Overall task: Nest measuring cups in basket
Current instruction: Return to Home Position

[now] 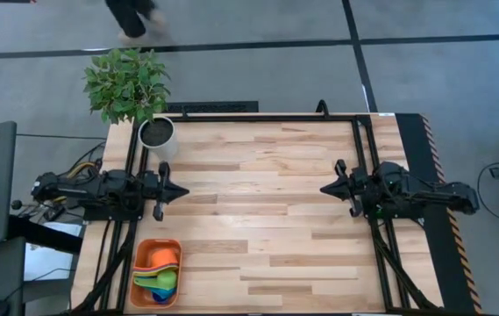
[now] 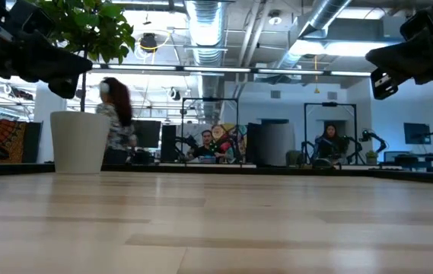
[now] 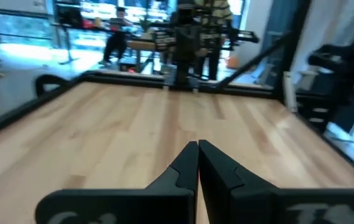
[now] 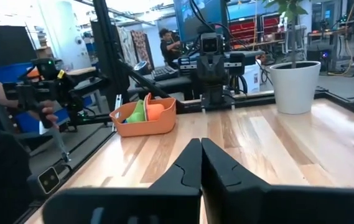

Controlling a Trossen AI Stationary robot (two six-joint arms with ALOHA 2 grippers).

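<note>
Wooden table (image 1: 267, 202) is holding everything, with the left gripper (image 1: 181, 190) and right gripper (image 1: 325, 188) hovering well apart and facing each other, each one's fingers pressing together. Orange basket (image 1: 144, 254) is sitting off to the left gripper's side, a bit behind its tips and way across from the right gripper. The measuring cups (image 1: 163, 279) are lying bunched together inside it.

You've got a pale wood plank table (image 1: 267, 206) with a black frame. Two things sit on it, both along the left edge, well apart: white plant pot (image 1: 157, 134) at the far corner, orange basket (image 1: 146, 253) at the near corner.
</note>
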